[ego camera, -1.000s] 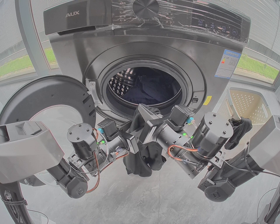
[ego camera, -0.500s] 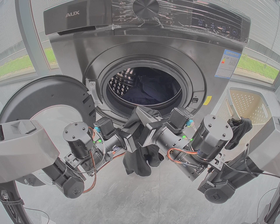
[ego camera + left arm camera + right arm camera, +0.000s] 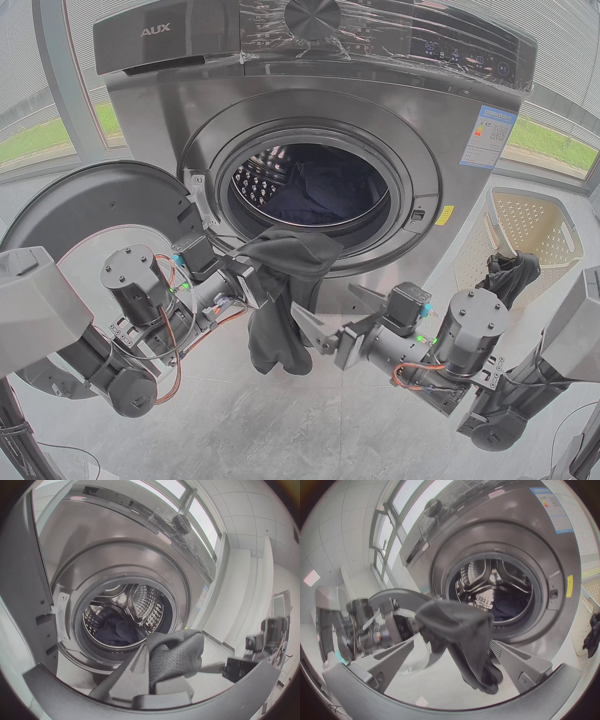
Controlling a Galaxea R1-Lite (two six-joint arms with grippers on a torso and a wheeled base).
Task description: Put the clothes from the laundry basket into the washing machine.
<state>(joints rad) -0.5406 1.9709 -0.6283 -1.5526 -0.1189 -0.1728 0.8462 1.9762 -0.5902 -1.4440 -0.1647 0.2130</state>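
A dark grey garment (image 3: 281, 294) hangs from my left gripper (image 3: 249, 253), which is shut on its top just below the washing machine's round opening (image 3: 312, 181). The left wrist view shows the cloth (image 3: 175, 655) bunched over my finger (image 3: 134, 673), with dark blue clothes (image 3: 117, 631) lying in the drum. My right gripper (image 3: 334, 309) stands open and empty, lower and to the right of the hanging garment (image 3: 456, 630). The beige laundry basket (image 3: 537, 225) stands right of the machine, a black garment (image 3: 509, 275) draped over its rim.
The machine's round door (image 3: 106, 200) is swung open to the left, close behind my left arm. Grey tiled floor (image 3: 300, 425) stretches in front of the machine. Windows flank the machine on both sides.
My right gripper has let go of the grey garment and drawn back down and to the right. The left gripper has shifted left and up, holding the garment alone.
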